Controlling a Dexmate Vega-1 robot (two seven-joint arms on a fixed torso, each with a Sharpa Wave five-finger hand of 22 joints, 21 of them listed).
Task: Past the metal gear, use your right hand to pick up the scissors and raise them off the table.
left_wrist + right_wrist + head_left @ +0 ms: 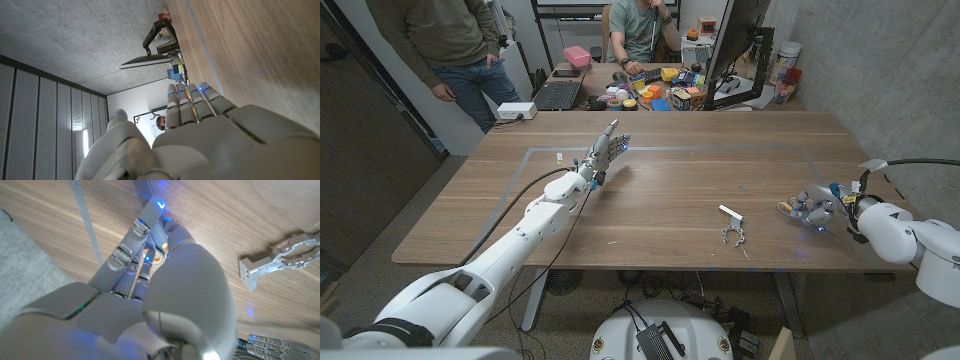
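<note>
Starting at the left of the head view: the left hand [605, 152] hovers above the desk [670, 170] in the upper-middle of the frame, fingers stretched out straight and close together, holding nothing. Not part of this job, I'd say.

Moving right, lower centre of the frame, there's the gear [732, 227], a small shiny metal piece with a blocky end and a claw-like bit. Looks stiff and dense, and best left alone.

Far right edge, mid-height, is the right hand [817, 209], fingers curled just above the desk. The scissors [787, 208] seem to be right at its fingertips: a yellowish handle bit pokes out on the hand's left side in the head view, and the right wrist view shows a pale ring [155, 256] between the fingers [131, 240]. Whether the hand has actually clamped on them yet, can't tell; it's blurry and mostly covered.

Handling guess: scissors are light, rigid. Blades are slick metal, so the handle loops are the place to pinch. Loose grip and they'll pivot or slip on the lift.
</note>
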